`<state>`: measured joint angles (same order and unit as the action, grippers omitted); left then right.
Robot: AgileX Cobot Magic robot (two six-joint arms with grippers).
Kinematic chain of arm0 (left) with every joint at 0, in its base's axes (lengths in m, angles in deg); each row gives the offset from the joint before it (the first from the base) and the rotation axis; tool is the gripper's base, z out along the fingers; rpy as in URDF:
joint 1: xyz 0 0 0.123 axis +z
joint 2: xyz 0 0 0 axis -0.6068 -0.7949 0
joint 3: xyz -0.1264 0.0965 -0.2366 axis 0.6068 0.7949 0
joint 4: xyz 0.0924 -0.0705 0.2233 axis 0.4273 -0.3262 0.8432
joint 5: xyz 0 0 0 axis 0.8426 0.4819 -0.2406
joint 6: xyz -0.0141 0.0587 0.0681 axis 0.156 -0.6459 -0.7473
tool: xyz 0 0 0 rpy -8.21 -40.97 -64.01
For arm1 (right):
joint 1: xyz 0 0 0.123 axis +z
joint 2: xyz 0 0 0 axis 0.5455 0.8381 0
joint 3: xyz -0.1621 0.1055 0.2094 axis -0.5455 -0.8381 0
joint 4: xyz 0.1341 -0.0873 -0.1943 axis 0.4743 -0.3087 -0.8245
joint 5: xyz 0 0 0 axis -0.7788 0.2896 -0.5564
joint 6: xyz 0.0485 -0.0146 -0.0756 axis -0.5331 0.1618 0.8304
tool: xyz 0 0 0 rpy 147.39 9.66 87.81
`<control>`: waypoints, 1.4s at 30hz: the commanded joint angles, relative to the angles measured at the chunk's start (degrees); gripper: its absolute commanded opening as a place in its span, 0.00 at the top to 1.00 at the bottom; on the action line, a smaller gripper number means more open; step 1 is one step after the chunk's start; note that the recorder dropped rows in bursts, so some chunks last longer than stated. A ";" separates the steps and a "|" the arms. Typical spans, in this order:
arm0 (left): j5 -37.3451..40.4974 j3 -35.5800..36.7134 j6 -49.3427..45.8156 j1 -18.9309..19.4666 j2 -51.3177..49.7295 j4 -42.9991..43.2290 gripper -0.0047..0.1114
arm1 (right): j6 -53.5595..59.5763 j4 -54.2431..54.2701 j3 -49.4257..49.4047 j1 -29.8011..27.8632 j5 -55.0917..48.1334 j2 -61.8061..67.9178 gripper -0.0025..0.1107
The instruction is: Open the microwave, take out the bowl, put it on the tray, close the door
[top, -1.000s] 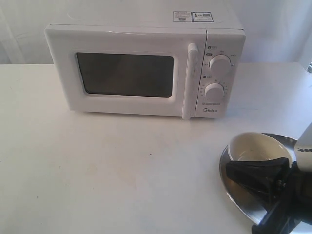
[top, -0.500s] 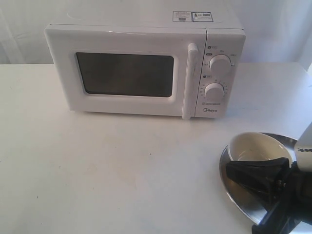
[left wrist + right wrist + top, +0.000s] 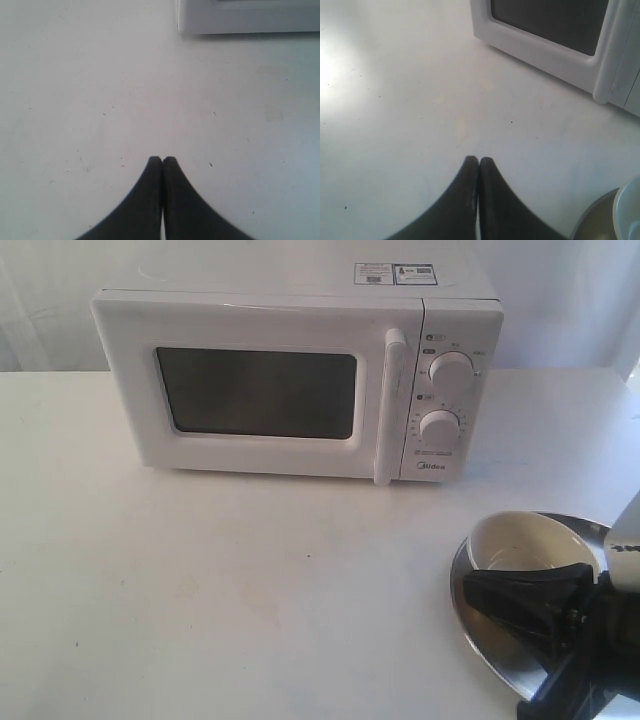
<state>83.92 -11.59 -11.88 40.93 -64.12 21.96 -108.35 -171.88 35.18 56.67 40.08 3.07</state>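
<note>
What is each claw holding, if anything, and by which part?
Nothing: left claw and right claw are shut, empty. The bowl sits on the tray.

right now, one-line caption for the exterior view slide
Small cream-white bowl on round silver metal tray, white boxy microwave behind with its door shut.

Microwave (image 3: 290, 315) was white; door (image 3: 130, 390) was white around a dark grey-brown window (image 3: 257, 392). Dials (image 3: 451, 370) were white with fine dark ticks. Stickers (image 3: 395, 274) on the microwave's top were white, printed black. Bench (image 3: 200, 590) was white with faint yellowish blotches. Bowl (image 3: 525, 545) was plain cream-white; tray (image 3: 497, 665) was shiny silver. Left gripper (image 3: 162, 159) and right gripper (image 3: 479, 160) were black.
</note>
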 commanded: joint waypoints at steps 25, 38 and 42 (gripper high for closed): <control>-0.09 0.19 0.00 -0.41 0.23 -0.51 0.96 | -32.66 8.91 -14.13 -5.27 -4.18 -35.35 0.98; -0.09 0.19 0.00 -0.41 0.23 -0.51 0.96 | -32.66 1.66 -14.13 -9.37 -3.55 -38.46 0.98; -0.09 0.19 0.00 -0.41 0.23 -0.51 0.96 | -29.62 -7.57 -14.13 -9.37 -3.55 -39.00 0.98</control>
<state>83.92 -11.59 -11.88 40.93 -64.12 21.96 -139.77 -173.19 21.38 47.51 36.66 -35.10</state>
